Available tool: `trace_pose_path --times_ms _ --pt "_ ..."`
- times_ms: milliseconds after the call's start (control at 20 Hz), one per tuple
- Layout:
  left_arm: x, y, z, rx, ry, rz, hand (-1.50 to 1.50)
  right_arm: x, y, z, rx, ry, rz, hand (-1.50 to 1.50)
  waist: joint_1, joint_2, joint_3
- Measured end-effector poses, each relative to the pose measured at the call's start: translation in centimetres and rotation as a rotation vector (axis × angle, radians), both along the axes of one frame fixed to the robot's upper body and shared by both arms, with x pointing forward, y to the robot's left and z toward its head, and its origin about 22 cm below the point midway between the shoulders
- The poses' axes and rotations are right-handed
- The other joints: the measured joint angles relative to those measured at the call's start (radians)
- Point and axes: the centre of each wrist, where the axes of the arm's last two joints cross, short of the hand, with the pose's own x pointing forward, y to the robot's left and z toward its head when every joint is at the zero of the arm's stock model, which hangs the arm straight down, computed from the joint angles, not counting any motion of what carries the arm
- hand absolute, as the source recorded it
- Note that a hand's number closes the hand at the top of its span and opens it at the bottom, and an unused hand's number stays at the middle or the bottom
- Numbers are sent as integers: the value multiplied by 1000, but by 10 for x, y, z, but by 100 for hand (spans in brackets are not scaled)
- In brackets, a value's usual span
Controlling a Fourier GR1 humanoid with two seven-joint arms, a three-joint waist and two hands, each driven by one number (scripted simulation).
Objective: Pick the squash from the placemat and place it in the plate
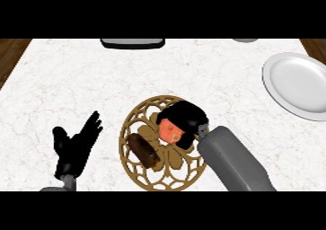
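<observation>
Left hand [76,148] rests open at the view's lower left, fingers straight and pointing up and to the right, touching nothing. Beside it to the right lies the round, lacy tan placemat [135,121], with a dark brown oblong thing [143,151] on its left part. Over the placemat's middle, the right hand [183,116] curls round the orange squash [169,130], which shows beneath the fingers. Well apart, at the far right, sits the white plate [299,85].
</observation>
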Motion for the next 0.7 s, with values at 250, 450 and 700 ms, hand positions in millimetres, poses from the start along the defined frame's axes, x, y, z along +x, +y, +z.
trace_pose_path --times_ms 250,450,700 --pt "4 0 5 1 4 3 0 6 4 -4 -4 -66 32 150 0 -4 0" --pt "2 -3 2 3 10 5 0 6 3 -9 17 -117 39 150 -1 -6 -1" --pt "0 5 4 9 12 13 0 -2 -18 -1 196 -201 9 150 -16 -7 0"
